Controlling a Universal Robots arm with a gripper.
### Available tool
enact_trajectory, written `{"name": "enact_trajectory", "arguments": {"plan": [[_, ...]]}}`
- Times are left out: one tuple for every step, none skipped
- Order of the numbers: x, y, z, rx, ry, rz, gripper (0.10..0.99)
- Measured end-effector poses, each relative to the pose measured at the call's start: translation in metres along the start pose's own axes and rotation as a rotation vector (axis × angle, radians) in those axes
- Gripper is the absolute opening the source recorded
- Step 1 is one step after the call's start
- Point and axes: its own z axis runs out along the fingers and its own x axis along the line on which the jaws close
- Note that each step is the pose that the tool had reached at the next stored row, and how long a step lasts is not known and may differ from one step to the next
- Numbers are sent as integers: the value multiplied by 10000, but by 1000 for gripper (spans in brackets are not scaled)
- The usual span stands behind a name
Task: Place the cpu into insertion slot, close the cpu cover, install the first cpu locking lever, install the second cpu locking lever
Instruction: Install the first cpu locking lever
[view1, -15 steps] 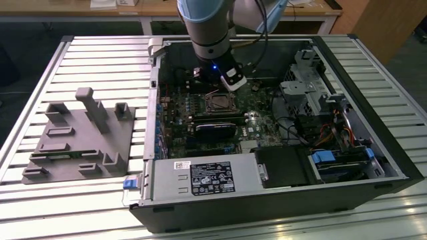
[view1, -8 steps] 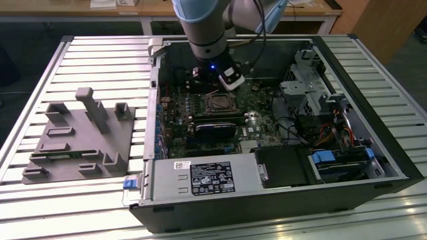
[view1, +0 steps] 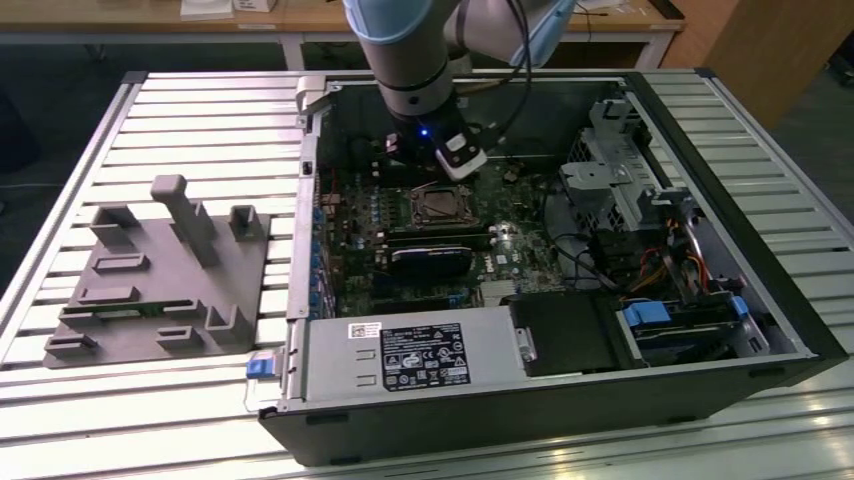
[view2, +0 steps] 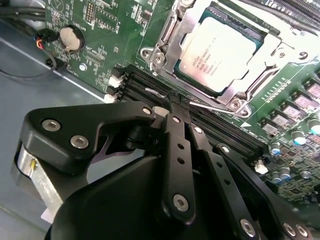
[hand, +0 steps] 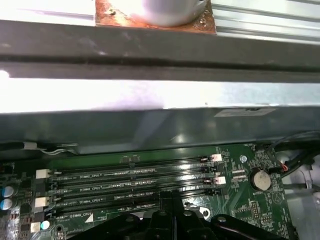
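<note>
End effector (view2: 177, 107): black, fingers pressed together with nothing seen between them. In both wrist views its tip (hand: 173, 197) hangs over the long black memory slots (view2: 145, 85), low over the board.

Lever (view2: 215, 106): thin silvery rod lying between the memory slots and the socket, just beside the fingertips. Whether they touch it I cannot tell.

Chip (view2: 220, 52): seated flat in the socket (view1: 412, 206), just past the lever from the end effector. Its pale metal top carries several lines of dark print.

Cover (view2: 170, 42): silvery frame that appears to lie down around the chip's edges, the chip showing through the cut-out.

Coin battery (view2: 71, 38): on the green board (view2: 100, 30), well to one side of the socket. White lettering is printed on the board along the memory slots.

Computer case (view1: 534, 420): open on its side on the slatted desk (view1: 200, 110). It holds the board, a black card (view1: 434, 262), a metal box with a white printed label (view1: 427, 355) and a blue part (view1: 661, 315).

Grey tray (view1: 147, 280): at the exterior view's left of the case, with raised blocks and a post.
</note>
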Motion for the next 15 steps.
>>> {"name": "enact_trajectory", "arguments": {"plan": [[1,1,3,25,-24,78,106],[2,4,6,44,-46,149,106],[5,12,10,52,-58,184,106],[8,21,14,54,-62,195,106],[10,29,18,60,-65,207,106],[11,35,23,68,-71,225,106],[13,40,26,76,-79,245,106],[13,42,29,94,-92,275,106],[14,41,32,115,-107,316,106],[15,41,34,138,-125,370,106],[16,40,37,156,-143,423,106],[16,40,39,173,-157,470,106],[17,40,42,186,-172,516,106],[19,42,45,195,-182,551,106],[23,47,48,199,-189,573,106]]}}
